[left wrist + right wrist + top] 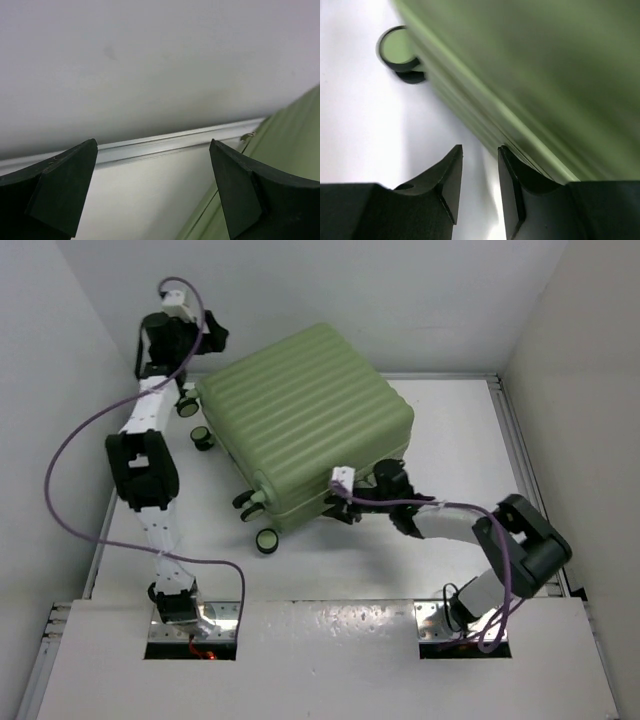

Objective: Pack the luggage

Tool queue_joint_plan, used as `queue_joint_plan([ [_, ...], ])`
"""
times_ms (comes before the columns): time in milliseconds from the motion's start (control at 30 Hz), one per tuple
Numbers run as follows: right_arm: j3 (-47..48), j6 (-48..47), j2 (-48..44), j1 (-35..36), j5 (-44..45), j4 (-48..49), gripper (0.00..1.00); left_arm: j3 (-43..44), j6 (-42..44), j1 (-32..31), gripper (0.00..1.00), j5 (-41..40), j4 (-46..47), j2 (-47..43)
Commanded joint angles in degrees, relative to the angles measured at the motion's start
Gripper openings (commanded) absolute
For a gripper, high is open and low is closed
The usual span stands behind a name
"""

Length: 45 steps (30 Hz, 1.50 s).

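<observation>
Luggage [305, 420] lies flat in the middle of the worktop [450, 440], ribbed shell up and both halves shut together, and nothing else to pack shows in view. Judging by that, filling and closing look done; whether the seam is fastened I cannot tell. Left claw [152, 146] hangs wide and empty by the far left corner. Right claw [480, 148], narrow and gripping nothing, sits at the near edge seam.

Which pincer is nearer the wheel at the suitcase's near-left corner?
Right. The right pincer sits at the near edge of the luggage, just to the right of that wheel. The left pincer is at the far-left corner, by the back wall.
</observation>
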Motion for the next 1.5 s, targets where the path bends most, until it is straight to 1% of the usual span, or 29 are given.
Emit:
queue_joint_plan([
  [0, 5.5, -1.4, 5.7, 8.1, 10.7, 8.2, 0.35, -2.4, 0.2, 6.1, 1.0, -4.2, -2.3, -18.2],
  [67, 9.5, 1.0, 9.6, 9.6, 15.1, 9.1, 0.35, -6.1, 1.0, 8.7, 1.0, -1.0, -6.1, -23.8],
  [133, 16.7, 2.2, 15.3, 11.3, 19.9, 9.4, 0.36, -10.6, 3.9, 12.9, 1.0, 5.8, -9.8, -31.1],
  [167, 18.5, 4.4, 16.9, 11.6, 20.7, 10.1, 0.36, -13.1, 6.2, 14.2, 1.0, 7.4, -14.2, -33.4],
  [200, 24.5, 4.8, 21.4, 11.7, 21.2, 9.9, 0.38, -14.1, 7.6, 16.9, 1.0, 9.5, -16.7, -35.5],
  [267, 28.2, 5.9, 24.3, 12.0, 22.0, 10.3, 0.39, -16.2, 10.7, 20.0, 1.0, 18.4, -21.8, -41.0],
  [300, 33.4, 6.1, 28.0, 12.3, 22.1, 10.7, 0.4, -18.7, 14.3, 22.8, 1.0, 21.3, -26.5, -42.8],
  [433, 42.7, 6.6, 34.5, 14.4, 23.1, 12.5, 0.45, -26.3, 24.9, 28.8, 1.0, 32.7, -36.5, -52.0],
  [533, 52.8, 7.0, 39.8, 16.4, 23.2, 13.3, 0.47, -29.9, 30.8, 30.3, 1.0, 33.5, -44.1, -56.3],
  [600, 56.1, 7.9, 43.3, 17.2, 22.8, 15.2, 0.52, -29.9, 33.8, 30.9, 0.98, 35.0, -48.5, -56.3],
  [633, 60.0, 8.6, 45.7, 18.1, 22.6, 15.9, 0.55, -29.4, 38.4, 30.9, 0.96, 35.0, -54.2, -55.1],
  [700, 60.6, 8.5, 46.1, 18.8, 22.4, 19.0, 0.59, -27.7, 42.9, 30.9, 0.93, 34.3, -63.1, -52.6],
  [800, 53.3, 8.7, 42.2, 18.6, 20.8, 24.2, 0.64, -21.3, 56.7, 29.7, 0.89, 33.2, -74.5, -45.0],
  [833, 51.1, 9.2, 37.7, 17.6, 20.8, 25.4, 0.65, -17.9, 63.0, 28.9, 0.89, 33.2, -81.2, -43.0],
  [867, 46.8, 9.8, 35.9, 17.2, 20.8, 27.4, 0.67, -16.7, 64.2, 28.9, 0.89, 33.2, -82.9, -41.2],
  [933, 38.9, 13.4, 30.0, 15.3, 20.8, 30.7, 0.68, -15.5, 63.7, 28.3, 0.89, 33.2, -82.9, -38.1],
  [967, 31.4, 14.5, 26.2, 13.4, 20.7, 31.1, 0.68, -15.5, 63.7, 27.5, 0.89, 33.2, -82.0, -38.1],
  [1000, 29.5, 17.9, 21.3, 12.4, 20.1, 31.0, 0.7, -15.5, 63.7, 26.8, 0.88, 32.2, -80.9, -38.1],
  [1033, 27.5, 21.8, 18.9, 9.7, 18.6, 28.1, 0.7, -16.8, 61.6, 25.6, 0.88, 30.6, -75.0, -39.1],
  [1067, 23.9, 26.3, 12.2, 6.7, 17.0, 26.1, 0.7, -20.0, 56.9, 23.3, 0.88, 27.9, -71.5, -40.3],
  [1100, 23.3, 28.8, 10.3, 2.9, 16.4, 24.1, 0.7, -21.9, 55.0, 22.1, 0.88, 26.4, -68.0, -41.8],
  [1133, 22.9, 31.1, 8.3, 1.1, 14.2, 17.1, 0.7, -23.9, 53.0, 20.9, 0.88, 24.9, -64.6, -43.4],
  [1167, 23.4, 37.4, 4.4, -2.8, 13.3, 14.1, 0.7, -27.4, 49.9, 18.4, 0.89, 23.4, -58.7, -46.0],
  [1233, 25.1, 40.8, 2.8, -9.0, 10.5, 3.3, 0.68, -29.6, 47.8, 16.0, 0.9, 19.1, -54.9, -47.6],
  [1267, 25.5, 43.1, 1.8, -14.7, 9.9, 1.4, 0.66, -30.2, 47.1, 15.0, 0.9, 18.3, -53.2, -47.6],
  [1333, 26.5, 44.5, 2.5, -17.7, 9.7, -4.7, 0.59, -30.2, 45.2, 12.6, 0.9, 17.8, -52.4, -47.6],
  [1367, 26.9, 45.3, 3.4, -21.5, 10.3, -7.3, 0.56, -30.2, 43.6, 11.4, 0.9, 17.8, -51.4, -47.6],
  [1433, 29.3, 44.8, 6.0, -23.2, 13.4, -10.6, 0.53, -30.2, 42.3, 10.3, 0.9, 16.4, -50.4, -47.1],
  [1467, 30.8, 43.3, 7.0, -23.9, 14.3, -16.2, 0.53, -30.2, 41.3, 10.3, 0.9, 15.9, -49.6, -47.1],
])
